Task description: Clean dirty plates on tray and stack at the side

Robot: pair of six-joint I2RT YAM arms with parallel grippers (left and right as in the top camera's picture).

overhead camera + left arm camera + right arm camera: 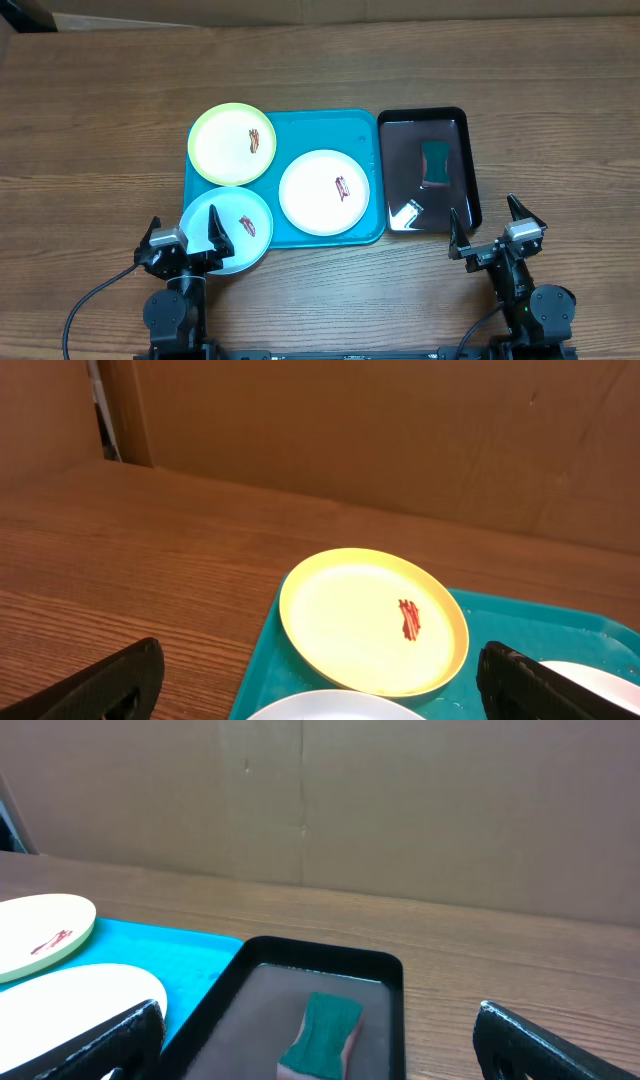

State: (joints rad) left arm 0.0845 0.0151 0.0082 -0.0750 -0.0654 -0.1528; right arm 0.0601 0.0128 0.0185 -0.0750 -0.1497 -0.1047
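Overhead: the turquoise tray (322, 127) lies mid-table. On it the white plate (324, 192) sits at the right. The yellow-green plate (232, 145) overhangs its far left corner and the pale blue plate (226, 230) its near left rim. Each plate carries a red-brown smear. Just right of it, a black tray (400, 165) holds a green sponge (436, 163). The left gripper (184, 230) is spread wide over the pale blue plate, and the right gripper (485, 220) is spread wide by the black tray's near right corner. Both hold nothing.

Left wrist: the yellow-green plate lies ahead, with wide-apart fingers (108, 682) low at the sides and a cardboard wall (400, 430) beyond.

Right wrist: the sponge lies ahead in the black tray, between parted fingers (560, 1040).
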